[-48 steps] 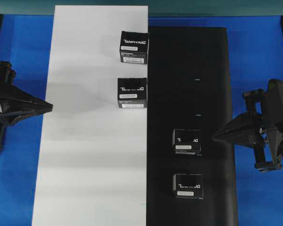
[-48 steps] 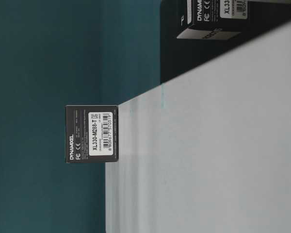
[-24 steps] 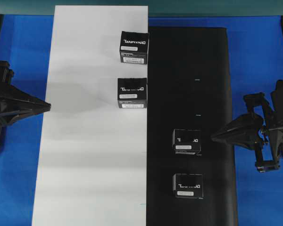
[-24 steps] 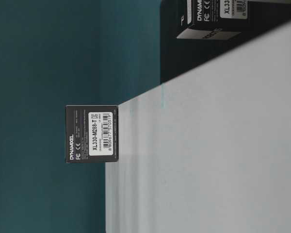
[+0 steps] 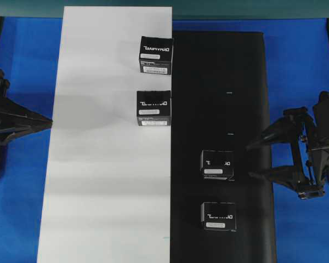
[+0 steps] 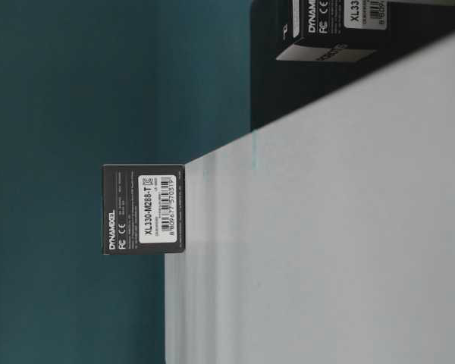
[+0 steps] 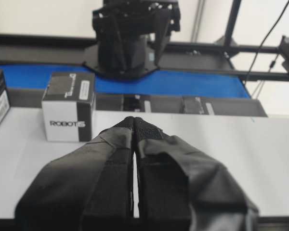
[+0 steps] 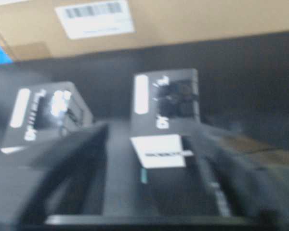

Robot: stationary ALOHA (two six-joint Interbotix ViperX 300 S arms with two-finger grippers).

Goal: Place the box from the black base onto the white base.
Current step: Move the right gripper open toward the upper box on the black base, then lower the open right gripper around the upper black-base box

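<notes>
Two black boxes stand on the black base (image 5: 219,82), one (image 5: 217,164) above the other (image 5: 219,215). Two more boxes (image 5: 156,55) (image 5: 153,108) stand on the white base (image 5: 104,164) along its right edge. My right gripper (image 5: 250,161) is open at the black base's right edge, its jaws facing the upper box and a short way off it. The blurred right wrist view shows that box (image 8: 166,110) just ahead of the open gripper (image 8: 151,132) and the other box (image 8: 43,115) to the left. My left gripper (image 5: 49,121) (image 7: 134,120) is shut and empty at the white base's left edge.
Blue table (image 5: 301,66) surrounds both bases. The sideways table-level view shows one box (image 6: 144,208) on the white base (image 6: 326,250). In the left wrist view a box (image 7: 67,107) stands ahead to the left. A cardboard carton (image 8: 135,19) lies beyond the black base.
My right gripper has gone from shut to wide open beside the upper box on the black base. The left arm has drawn back slightly to the left. No box has moved.
</notes>
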